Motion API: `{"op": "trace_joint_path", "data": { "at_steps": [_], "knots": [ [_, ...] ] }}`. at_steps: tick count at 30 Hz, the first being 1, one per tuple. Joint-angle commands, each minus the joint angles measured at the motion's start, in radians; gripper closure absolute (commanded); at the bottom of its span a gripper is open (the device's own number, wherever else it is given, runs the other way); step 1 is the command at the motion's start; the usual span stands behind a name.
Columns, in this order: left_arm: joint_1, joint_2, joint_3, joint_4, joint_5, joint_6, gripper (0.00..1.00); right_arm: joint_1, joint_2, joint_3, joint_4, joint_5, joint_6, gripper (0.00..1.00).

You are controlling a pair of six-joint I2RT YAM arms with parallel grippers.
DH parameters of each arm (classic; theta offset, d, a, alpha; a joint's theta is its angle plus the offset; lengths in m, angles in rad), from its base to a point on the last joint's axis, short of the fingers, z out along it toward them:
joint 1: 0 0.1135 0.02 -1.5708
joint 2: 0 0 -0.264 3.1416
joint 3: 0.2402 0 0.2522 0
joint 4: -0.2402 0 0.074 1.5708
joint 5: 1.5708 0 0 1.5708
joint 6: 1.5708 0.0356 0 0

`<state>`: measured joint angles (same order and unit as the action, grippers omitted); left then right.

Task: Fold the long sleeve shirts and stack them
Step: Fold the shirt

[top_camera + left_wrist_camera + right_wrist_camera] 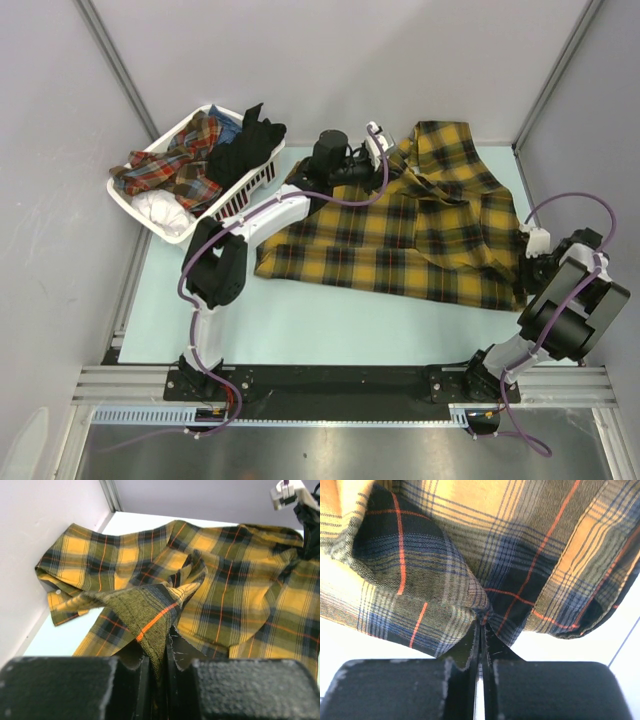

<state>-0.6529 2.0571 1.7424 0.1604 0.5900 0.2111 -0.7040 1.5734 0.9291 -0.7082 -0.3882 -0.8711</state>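
My left pincer (159, 647) is nipped shut on a raised fold at the far edge of the plaid shirt (400, 240). My right pincer (481, 624) is clamped tight on its right edge. The shirt lies spread on the table (300, 320), right of centre — folding looks barely begun. Next, I judge, the right grip must open — before the left.

Plaid shirt (400, 240) corner hidden behind right arm (575, 305).

The shirt (400, 235) is matt woven cloth, the basket (250, 187) smooth plastic.
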Motion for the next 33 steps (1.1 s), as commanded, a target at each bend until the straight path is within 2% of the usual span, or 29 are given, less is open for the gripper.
{"op": "trace_joint_path", "data": {
  "at_steps": [1,3,4,5,8,10,11,12,14,15,16,20,24,29,33],
  "knots": [
    [0.029,-0.097,-0.026,0.004,0.070,0.057,0.86,-0.060,-0.010,0.010,-0.043,0.046,-0.080,1.00],
    [0.045,-0.109,-0.064,-0.007,0.131,0.105,0.86,-0.061,0.011,0.019,-0.082,0.043,-0.094,1.00],
    [0.053,-0.127,-0.081,-0.013,0.163,0.125,0.86,-0.055,0.013,0.028,-0.091,0.034,-0.089,0.97],
    [0.068,-0.135,-0.099,-0.028,0.198,0.152,0.86,-0.057,0.010,0.031,-0.100,0.026,-0.085,0.81],
    [0.093,-0.182,-0.173,-0.100,0.315,0.290,0.89,-0.055,-0.024,0.066,-0.158,-0.015,-0.075,0.59],
    [0.102,-0.213,-0.211,-0.216,0.379,0.445,0.90,-0.058,-0.058,0.098,-0.192,-0.072,-0.063,0.53],
    [0.114,-0.222,-0.222,-0.263,0.399,0.512,0.92,-0.060,-0.070,0.134,-0.227,-0.105,-0.063,0.44],
    [0.122,-0.232,-0.245,-0.303,0.415,0.631,0.94,-0.055,-0.082,0.149,-0.232,-0.129,-0.048,0.43],
    [0.150,-0.256,-0.271,-0.390,0.447,0.729,0.98,-0.028,-0.110,0.181,-0.264,-0.196,-0.052,0.43],
    [0.163,-0.261,-0.291,-0.430,0.467,0.855,0.99,-0.016,-0.121,0.188,-0.264,-0.231,-0.040,0.43],
    [0.176,-0.264,-0.299,-0.509,0.493,0.919,0.99,-0.002,-0.131,0.192,-0.260,-0.247,-0.037,0.42],
    [0.233,-0.259,-0.322,-0.682,0.505,1.222,1.00,0.124,-0.144,0.180,-0.226,-0.271,-0.026,0.41],
    [0.262,-0.247,-0.343,-0.754,0.507,1.317,0.99,0.210,-0.125,0.149,-0.177,-0.264,-0.003,0.40],
    [0.292,-0.245,-0.368,-0.829,0.504,1.425,0.92,0.245,-0.067,0.139,-0.165,-0.253,-0.017,0.44],
    [0.315,-0.238,-0.382,-0.860,0.489,1.456,0.90,0.250,-0.027,0.137,-0.165,-0.206,-0.019,0.46]
  ]
}}
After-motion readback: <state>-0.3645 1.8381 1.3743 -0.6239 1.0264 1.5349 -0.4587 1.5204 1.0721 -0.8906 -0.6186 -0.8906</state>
